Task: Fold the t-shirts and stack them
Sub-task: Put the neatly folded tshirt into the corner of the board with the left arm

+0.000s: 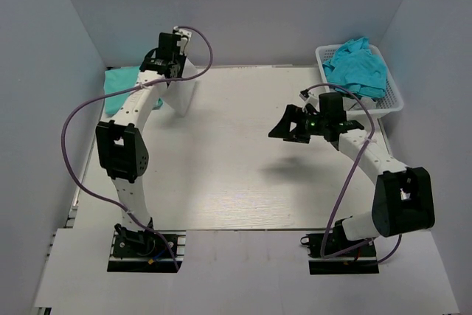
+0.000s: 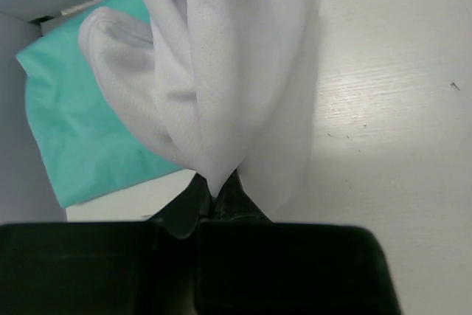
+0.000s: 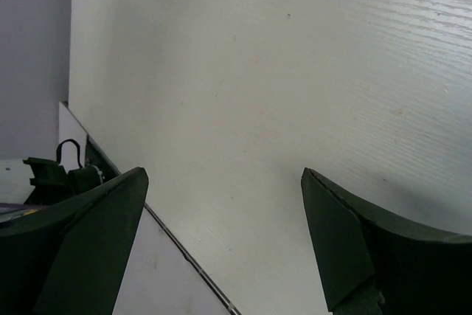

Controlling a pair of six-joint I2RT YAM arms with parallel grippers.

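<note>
A pale table (image 1: 221, 175) is seen from above, with both arm bases bolted at its near edge. The left arm (image 1: 122, 149) is stretched toward the far left corner. The right arm (image 1: 398, 197) is bent inward over the right half of the table.

A white lattice basket (image 1: 394, 97) is set at the far right corner, and a crumpled teal heap (image 1: 358, 68) of shirts is held inside it.

The white shirt (image 1: 184, 94) is hung in a bunched, vertical drape at the far left of the table, just beside the left arm's wrist. Whether its lower end is resting on the table cannot be told. A teal shirt (image 1: 118, 86) is laid flat at the far left corner, just beside the white one. In the left wrist view the white cloth is seen partly in front of it.

The left claw (image 2: 216, 204) is closed tight, and a fold of the white shirt is pinched between its dark fingers (image 2: 184, 208).

The right claw (image 1: 286, 125) is held above bare table near the middle, well apart from the basket. Its fingers (image 3: 96, 234) are spread wide and nothing is gripped between them.
</note>
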